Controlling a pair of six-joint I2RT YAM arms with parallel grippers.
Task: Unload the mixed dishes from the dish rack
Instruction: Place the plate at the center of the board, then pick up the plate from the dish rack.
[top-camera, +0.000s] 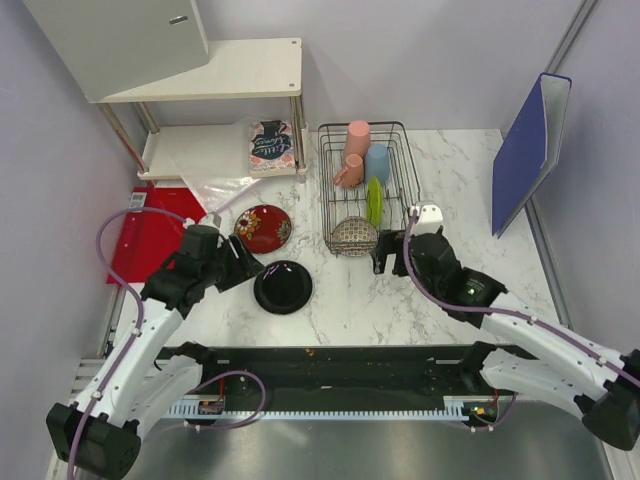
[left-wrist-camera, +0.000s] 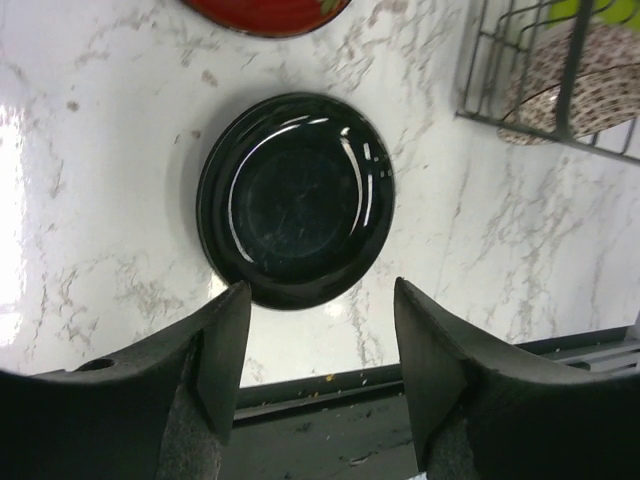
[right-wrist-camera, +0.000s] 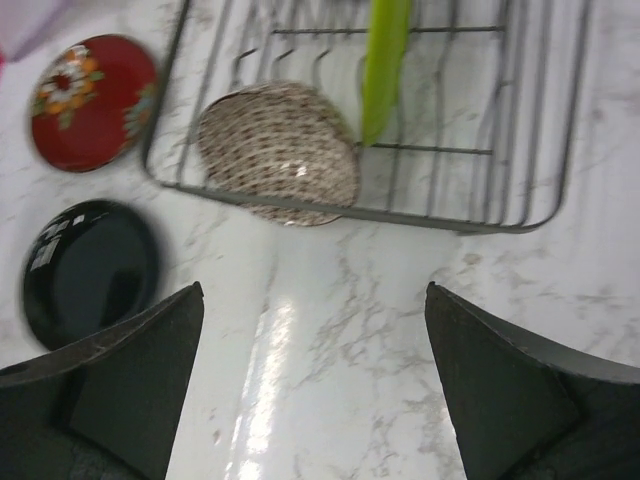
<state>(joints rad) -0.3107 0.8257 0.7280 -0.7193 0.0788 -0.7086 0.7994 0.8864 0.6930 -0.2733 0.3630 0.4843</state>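
Right wrist view, reviewer's query: what was next, and how would it handle?

Me: My right gripper stood wide open and empty, just short of the dish rack. The beige speckled bowl leaned on edge at the rack's near corner, with the lime-green plate upright behind it. I judged the bowl stiff, glazed and breakable. Pinch it across the rim.

Reviewer: And the left?

Me: My left gripper was open, holding nothing, at the near edge of the glossy black plate, which lay flat on the tabletop. A rack wire crossed the bowl's lower edge. The view was blurred and cut off the rack's far end.
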